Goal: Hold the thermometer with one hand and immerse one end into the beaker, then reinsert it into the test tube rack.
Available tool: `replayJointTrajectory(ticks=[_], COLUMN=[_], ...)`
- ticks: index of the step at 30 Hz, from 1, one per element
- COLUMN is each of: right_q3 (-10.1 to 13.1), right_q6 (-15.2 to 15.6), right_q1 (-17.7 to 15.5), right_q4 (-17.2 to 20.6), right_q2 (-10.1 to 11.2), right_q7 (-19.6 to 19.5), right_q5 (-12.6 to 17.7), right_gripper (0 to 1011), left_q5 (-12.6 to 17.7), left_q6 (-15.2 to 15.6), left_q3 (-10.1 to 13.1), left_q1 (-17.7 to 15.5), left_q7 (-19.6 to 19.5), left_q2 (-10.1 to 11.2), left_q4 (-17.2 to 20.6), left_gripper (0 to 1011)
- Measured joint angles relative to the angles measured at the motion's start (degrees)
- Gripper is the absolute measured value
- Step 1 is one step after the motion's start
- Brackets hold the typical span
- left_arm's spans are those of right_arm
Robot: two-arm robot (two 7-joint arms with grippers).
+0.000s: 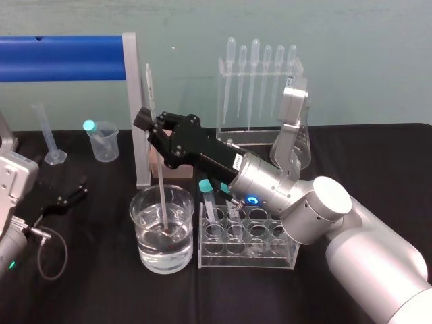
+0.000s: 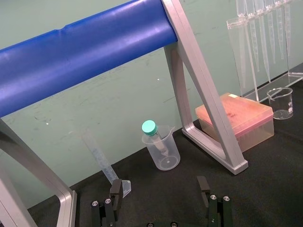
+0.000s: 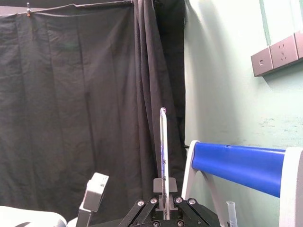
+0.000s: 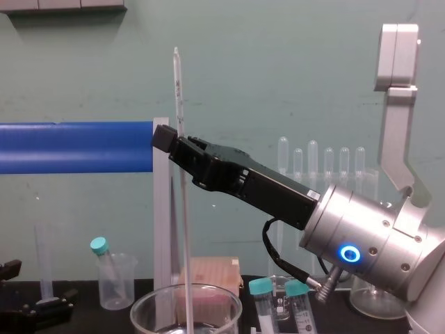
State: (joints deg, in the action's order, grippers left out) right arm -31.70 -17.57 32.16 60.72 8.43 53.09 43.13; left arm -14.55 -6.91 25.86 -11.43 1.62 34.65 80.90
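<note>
You're on the dip step: your right claw (image 1: 154, 127) is pinched tight on the thermometer (image 1: 162, 192), upright, with its lower end down in the beaker (image 1: 135, 206). Next you'd lift straight up, then go across to the test tube rack (image 1: 246, 246) just beside it. Left claw (image 1: 67, 197) sits parked, fingers spread.

The thermometer (image 1: 163, 196) stands in the beaker (image 1: 145, 253), just left of the test tube rack (image 1: 283, 256). Behind them, at the table's (image 1: 378, 155) back edge, is the pipette stand (image 1: 256, 135).
</note>
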Motion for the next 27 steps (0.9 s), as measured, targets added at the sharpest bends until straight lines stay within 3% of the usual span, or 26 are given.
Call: replayJointTrajectory(ticks=[27], right_q3=[0.0], right_q6=[0.0], right_q1=[0.0], right_q4=[0.0], right_q2=[0.0], right_q7=[0.0], right_q5=[0.0], right_gripper=[52], left_q5=[0.0], left_q6=[0.0], left_q3=[0.0], left_q1=[0.0], left_q7=[0.0], left_q2=[0.0], left_q4=[0.0], left_gripper=[1008])
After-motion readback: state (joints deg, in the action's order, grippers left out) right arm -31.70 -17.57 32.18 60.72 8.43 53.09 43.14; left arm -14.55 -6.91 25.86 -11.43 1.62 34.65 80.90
